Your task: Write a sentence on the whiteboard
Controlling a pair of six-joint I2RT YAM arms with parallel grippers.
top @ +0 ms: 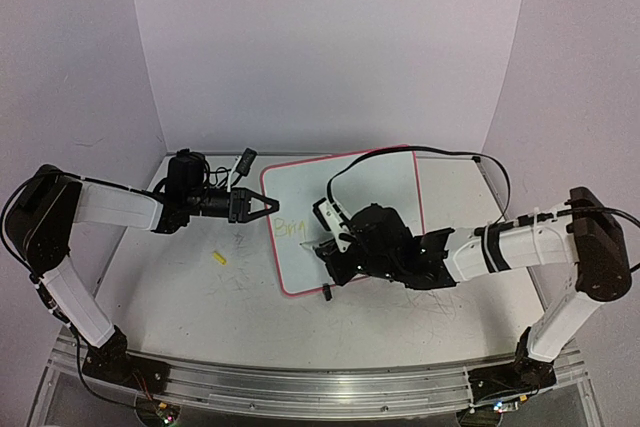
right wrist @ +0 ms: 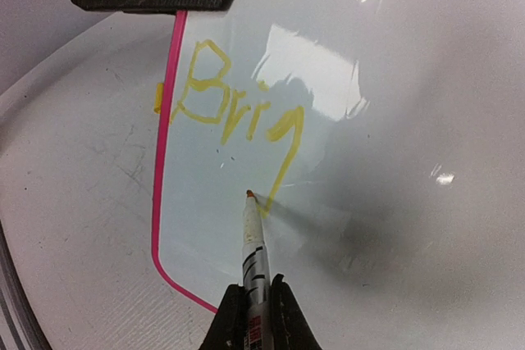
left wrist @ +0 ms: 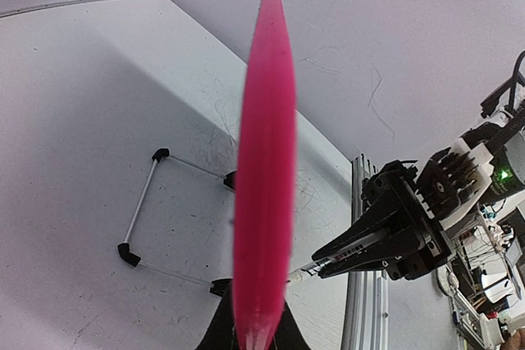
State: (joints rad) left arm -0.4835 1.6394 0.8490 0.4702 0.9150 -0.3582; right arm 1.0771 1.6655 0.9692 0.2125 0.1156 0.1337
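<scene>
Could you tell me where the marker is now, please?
Right wrist view: the right pincer grips the marker, tip on the whiteboard at the tail of the yellow g.

You've got a scuffed grey-white desk (top: pixel 400 317); the whiteboard (top: pixel 380 182) is held up over its centre by the left gripper, with a small yellow piece (top: pixel 220 258) at the board's eight o'clock.

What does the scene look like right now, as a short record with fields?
board: flat white whiteboard with pink rim, held up off table
writing: yellow letters "Brig"
left gripper: shut on board's left rim
right gripper: shut on white marker pen, tip at g's tail
loose item: small yellow piece on table, left of board
</scene>
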